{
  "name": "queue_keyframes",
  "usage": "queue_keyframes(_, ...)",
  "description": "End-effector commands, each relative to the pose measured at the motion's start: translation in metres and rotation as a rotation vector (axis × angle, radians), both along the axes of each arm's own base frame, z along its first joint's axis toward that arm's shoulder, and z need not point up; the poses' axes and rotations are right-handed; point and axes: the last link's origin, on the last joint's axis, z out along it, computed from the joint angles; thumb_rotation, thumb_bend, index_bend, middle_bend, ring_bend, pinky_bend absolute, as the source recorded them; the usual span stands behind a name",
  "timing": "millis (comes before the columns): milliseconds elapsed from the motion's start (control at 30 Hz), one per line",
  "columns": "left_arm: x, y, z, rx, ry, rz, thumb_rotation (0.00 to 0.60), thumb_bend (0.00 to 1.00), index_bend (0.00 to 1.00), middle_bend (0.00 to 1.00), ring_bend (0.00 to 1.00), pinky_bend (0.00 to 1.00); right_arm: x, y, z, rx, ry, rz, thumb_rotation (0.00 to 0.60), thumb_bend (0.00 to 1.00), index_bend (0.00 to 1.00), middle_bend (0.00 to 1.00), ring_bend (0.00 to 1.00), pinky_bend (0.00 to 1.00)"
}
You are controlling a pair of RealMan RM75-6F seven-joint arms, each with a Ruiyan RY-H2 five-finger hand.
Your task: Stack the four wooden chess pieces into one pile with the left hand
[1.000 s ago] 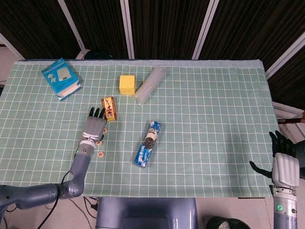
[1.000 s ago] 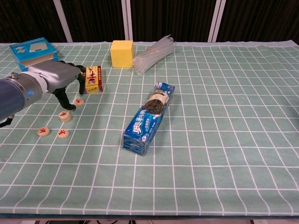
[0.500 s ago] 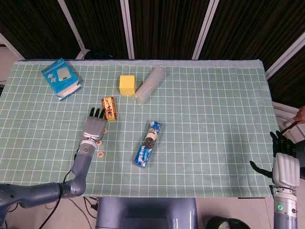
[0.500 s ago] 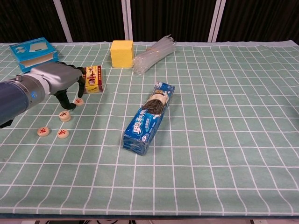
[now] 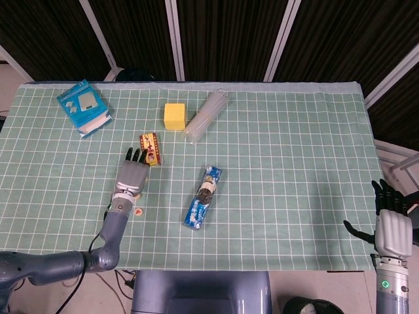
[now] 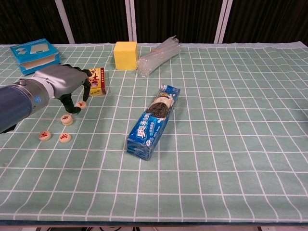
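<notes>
Though hidden overhead, four chess pieces (image 6: 66, 120) chest-side

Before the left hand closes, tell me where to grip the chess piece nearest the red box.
Probably pinch that chess piece across its round rim, coming straight down from above: it lies flat on the table, a low disc, so only its edge offers a hold. The left hand hovers just above it, and the red box crowds its far side.

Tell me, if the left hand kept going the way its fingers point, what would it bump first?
Probably the small red and yellow box. The left hand points its fingers at it, fingertips close by. Depth is hard to judge, so it might slip past.
</notes>
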Motion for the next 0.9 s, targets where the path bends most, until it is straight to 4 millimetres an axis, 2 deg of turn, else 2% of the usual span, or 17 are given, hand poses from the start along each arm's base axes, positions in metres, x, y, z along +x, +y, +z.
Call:
queue_keyframes(33, 0.0008, -0.0007, 0.0003, 0.000, 0.008, -0.004, 0.600, 0.31, 0.48, 0.03, 0.00, 0.00, -0.0001, -0.0001, 0.0002, -0.002, -0.003, -0.002, 0.600, 0.23, 0.00, 0.01, 0.00, 0.00)
queue_keyframes(900, -0.0015, -0.0004, -0.0027, 0.005, 0.042, 0.004, 0.600, 0.33, 0.50, 0.04, 0.00, 0.00, -0.0003, -0.0001, 0.0004, -0.006, -0.003, -0.005, 0.600, 0.23, 0.00, 0.01, 0.00, 0.00)
